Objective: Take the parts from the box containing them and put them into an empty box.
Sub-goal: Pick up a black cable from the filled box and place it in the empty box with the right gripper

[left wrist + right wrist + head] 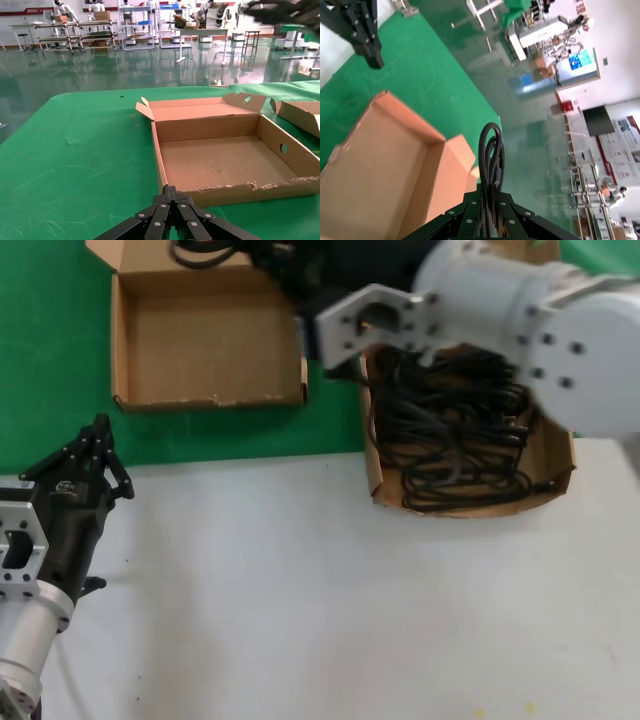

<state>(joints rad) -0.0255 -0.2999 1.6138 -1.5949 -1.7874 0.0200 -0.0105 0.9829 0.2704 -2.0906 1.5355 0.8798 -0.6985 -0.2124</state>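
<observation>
The empty box [210,398] lies open on the green cloth at the far left; it also shows in the left wrist view [227,192] and the right wrist view [380,165]. The box containing the parts [376,475] stands at the right, full of coiled black power cords [450,440]. My right gripper [258,258] is over the empty box's far edge, shut on one cord loop [491,150], whose end shows in the head view [200,252]. My left gripper [97,440] is shut and empty, low at the near left, in front of the empty box [172,192].
A white table surface [300,590] fills the near side, the green cloth [50,350] the far side. My right arm's grey body [540,330] hangs over the full box. The full box's lid flap [300,115] shows beside the empty box.
</observation>
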